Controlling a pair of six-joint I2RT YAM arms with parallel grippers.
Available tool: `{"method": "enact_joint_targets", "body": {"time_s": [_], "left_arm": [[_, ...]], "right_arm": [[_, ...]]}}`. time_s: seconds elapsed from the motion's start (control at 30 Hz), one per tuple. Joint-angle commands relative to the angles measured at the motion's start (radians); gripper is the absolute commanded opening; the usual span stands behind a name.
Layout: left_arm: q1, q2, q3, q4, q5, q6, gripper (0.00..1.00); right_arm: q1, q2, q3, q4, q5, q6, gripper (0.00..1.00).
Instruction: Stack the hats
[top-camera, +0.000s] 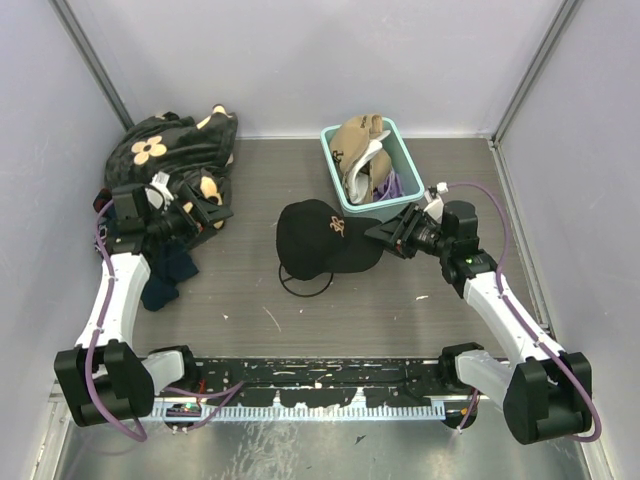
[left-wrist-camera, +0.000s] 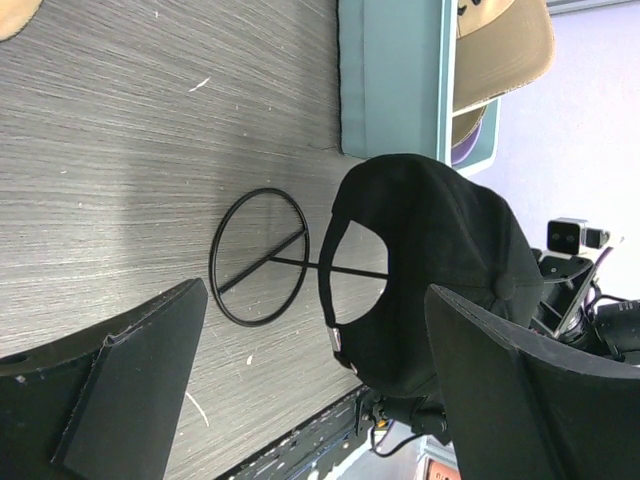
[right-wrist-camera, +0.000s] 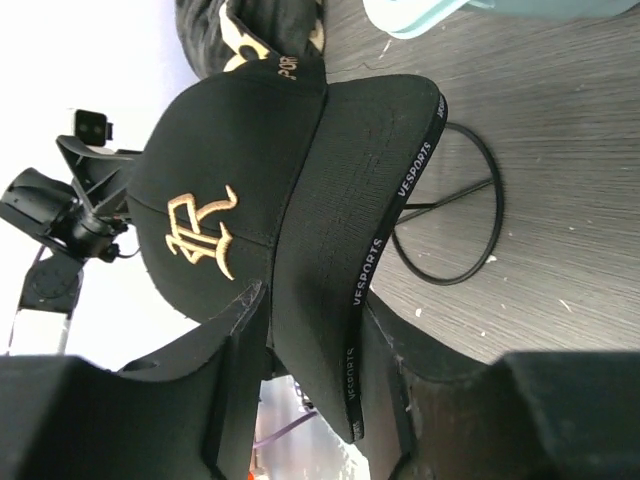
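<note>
- Teal plastic bin (top-camera: 412, 160): holds tan fabric cap (top-camera: 355, 138), white fabric cap (top-camera: 368, 162), purple fabric cap (top-camera: 386, 187) (barely showing).
- Black fabric cap (top-camera: 318, 235): just beside bin.
- Left gripper (top-camera: 205, 210): spread wide, empty.
- Right gripper (top-camera: 385, 233): at black brim; can't tell if gripping.

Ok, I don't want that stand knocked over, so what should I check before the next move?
1. Black cap seated on the wire stand: ok.
2. Stand's ring base flat on the table: ok.
3. Right gripper straddling the black cap's brim: ok.
4. Right gripper clamped on that brim: cannot tell.
5. Left gripper open and apart from the black cap: ok.
6. Tan cap lying on top in the teal basket: ok.
</note>
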Motion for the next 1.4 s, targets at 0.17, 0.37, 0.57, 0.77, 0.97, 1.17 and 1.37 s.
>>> {"method": "enact_joint_targets", "body": {"time_s": [0.17,0.37,0.57,0.77,0.97,1.17,1.37], "left_arm": [[0.004,0.022,-0.004,0.042,0.038,0.010,0.98],[0.003,0.023,-0.040,0.039,0.055,0.021,0.98],[0.003,0.011,-0.101,0.068,0.061,0.008,0.99],[0.001,0.015,-0.106,0.057,0.065,0.018,0.99],[0.001,0.007,-0.129,0.058,0.058,0.015,0.98],[-0.001,0.017,-0.104,0.055,0.061,0.010,0.98],[-0.030,-0.020,-0.017,-0.021,0.047,0.010,0.98]], "right_arm": [[0.002,-0.001,0.041,-0.080,0.051,-0.126,0.54],[0.000,0.000,0.080,-0.184,0.106,-0.206,0.64],[0.000,0.007,0.117,-0.256,0.150,-0.266,0.66],[0.001,0.006,0.215,-0.403,0.260,-0.374,0.67],[0.001,0.042,0.330,-0.483,0.384,-0.458,0.68],[0.000,0.212,0.546,-0.467,0.406,-0.496,0.68],[0.001,0.348,0.712,-0.465,0.414,-0.511,0.68]]}}
